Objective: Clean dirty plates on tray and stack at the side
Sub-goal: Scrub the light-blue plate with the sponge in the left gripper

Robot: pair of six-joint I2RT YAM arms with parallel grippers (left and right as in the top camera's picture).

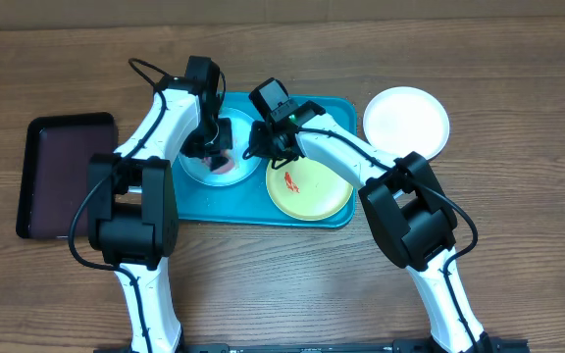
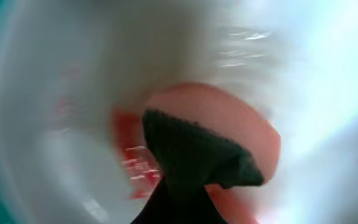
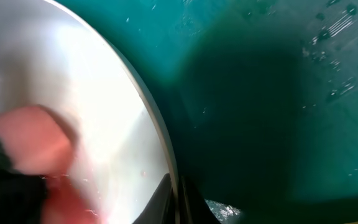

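Left gripper (image 1: 216, 147): clamped on pink sponge (image 2: 229, 124), pressed onto light blue plate (image 1: 195, 175) beneath. Right gripper (image 3: 178, 200): pinching same plate's rim; tray (image 3: 260, 93) below.

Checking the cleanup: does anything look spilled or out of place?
Red smear on the yellow-green plate in the tray, and red streaks beside the pink sponge on the light blue plate. Nothing looks tipped or broken.

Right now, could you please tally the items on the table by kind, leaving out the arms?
Plates: 3 (light blue plate, yellow-green plate, white plate)
Trays: 2 (turquoise tray, dark maroon tray)
Wiping pads: 1 (pink pad)
Total: 6
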